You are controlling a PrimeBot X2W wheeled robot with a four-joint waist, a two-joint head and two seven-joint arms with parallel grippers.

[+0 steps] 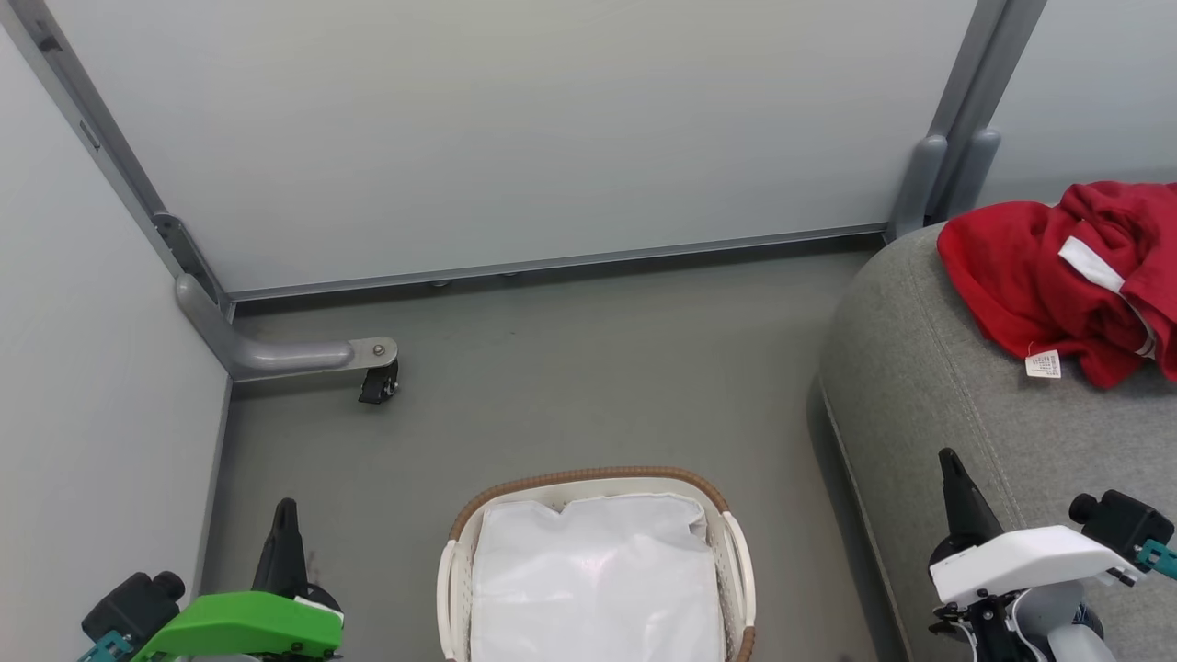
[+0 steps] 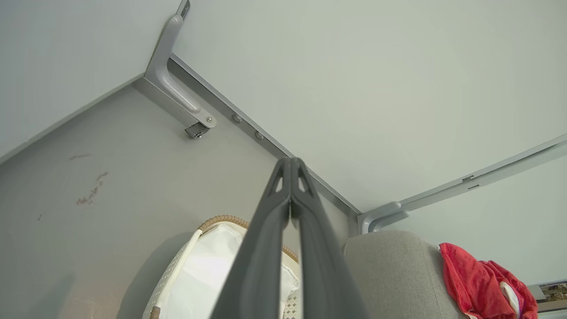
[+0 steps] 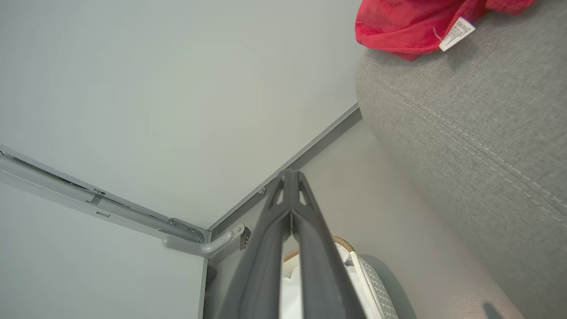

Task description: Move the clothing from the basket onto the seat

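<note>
1. We see the clothing (image 1: 1057,267) heaped on the seat (image 1: 919,386), ahead and to the right of our right gripper (image 1: 954,476), the nearer one. Our left gripper (image 1: 285,526) sits well apart, across the basket (image 1: 588,478).
2. The heap has no clear long axis, and its tag (image 1: 1043,365) faces us.
3. Both grippers are closed, holding nothing.
4. The basket shows a white liner (image 1: 598,579), so we judge little remains.

Head view looks down on the basket (image 1: 588,474) — both wrist views, lower, share it.
</note>
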